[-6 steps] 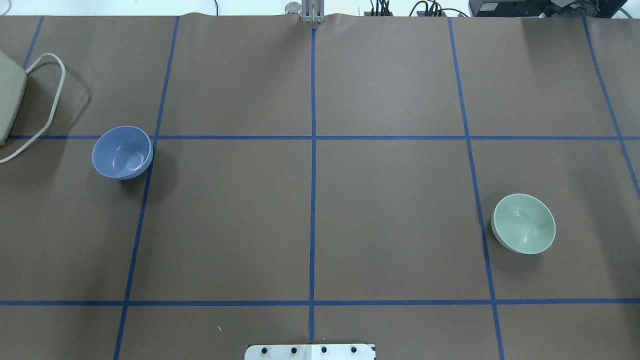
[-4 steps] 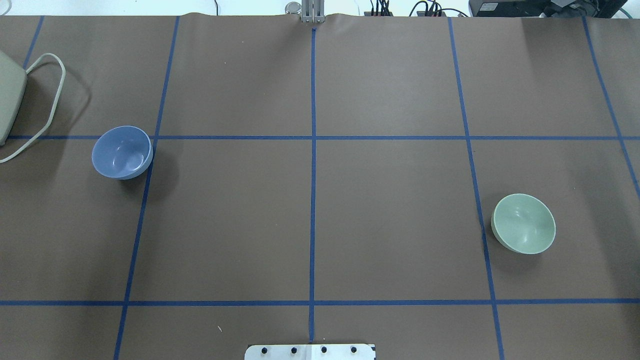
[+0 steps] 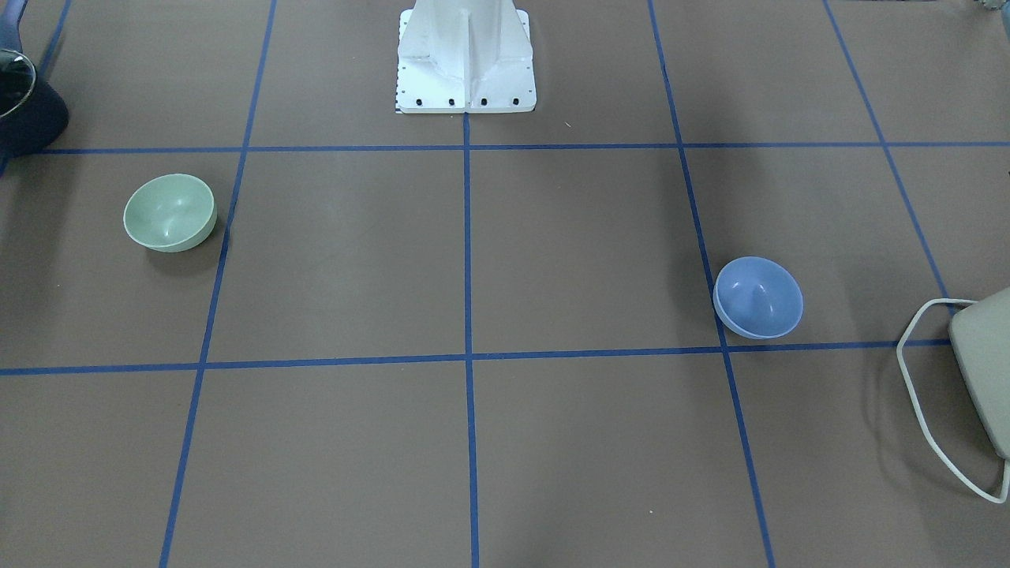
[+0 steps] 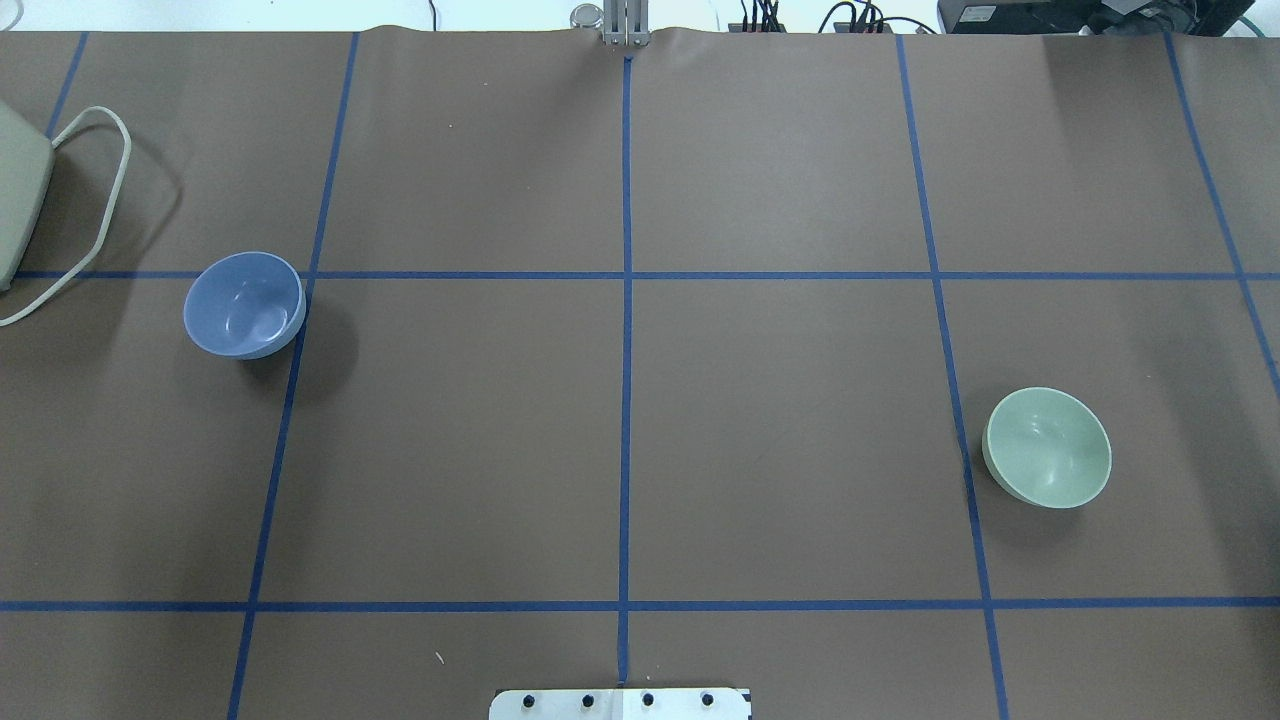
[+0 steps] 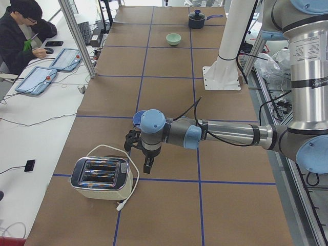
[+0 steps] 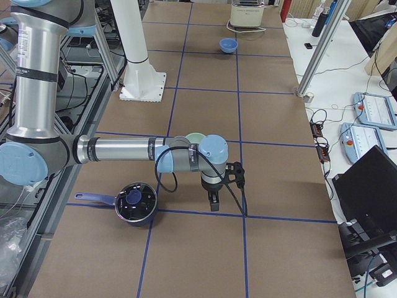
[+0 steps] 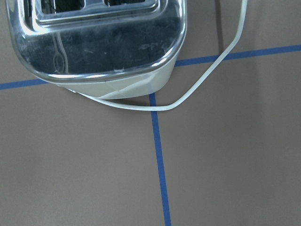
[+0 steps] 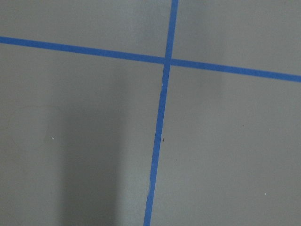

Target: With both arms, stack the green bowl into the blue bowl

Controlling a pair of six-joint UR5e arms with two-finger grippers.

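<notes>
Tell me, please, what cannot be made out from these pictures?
- The left gripper: shows only in exterior left, too small to tell open or shut.
- The right gripper: the same, only in exterior right.
- The blue bowl: mostly hidden behind the left arm in exterior left.
- The green bowl: mostly hidden behind the right arm in exterior right.
- The toaster: cut off by the overhead view's left edge.

You get bright, even light from overhead. The small periwinkle-blue plastic bowl [image 4: 244, 305] and the pale mint-green plastic bowl [image 4: 1047, 447] each cast a soft shadow. The chrome-topped cream toaster [image 7: 99, 42] throws back glare, and your right wrist view looks perhaps slightly soft.
</notes>
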